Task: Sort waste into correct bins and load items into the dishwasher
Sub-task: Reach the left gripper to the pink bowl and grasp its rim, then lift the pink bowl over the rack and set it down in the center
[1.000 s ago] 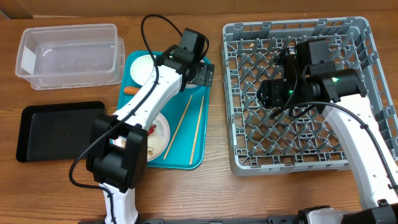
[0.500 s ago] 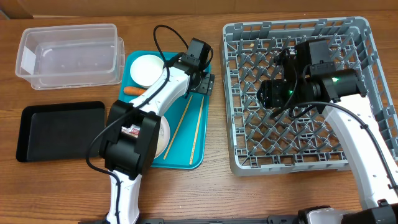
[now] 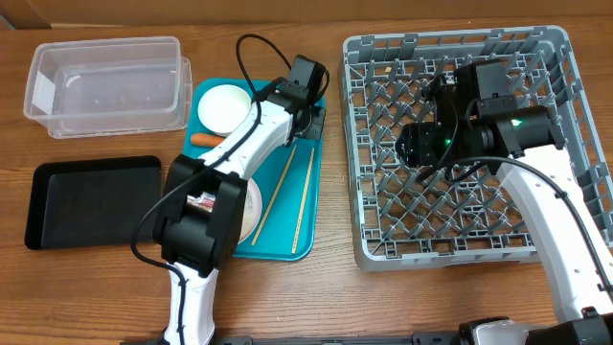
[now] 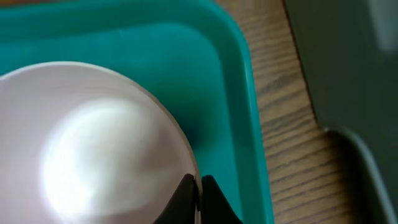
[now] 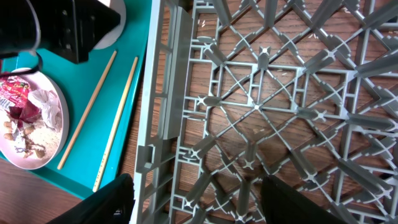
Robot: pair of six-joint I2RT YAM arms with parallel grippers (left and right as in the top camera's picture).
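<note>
Left pincer (image 4: 200,186) is clenched at rim of round white bowl (image 4: 93,155) in corner of teal plastic tray (image 4: 236,93); right pincer (image 5: 199,194) hangs released over grey plastic lattice dish rack (image 5: 261,106) beside tray.

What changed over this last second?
The left arm shifted right, uncovering the bowl on the teal tray, and its jaws closed at a white dish's rim; whether they pinch it is unclear. The right arm, rack, chopsticks, carrot, tub and black tray stayed put.
</note>
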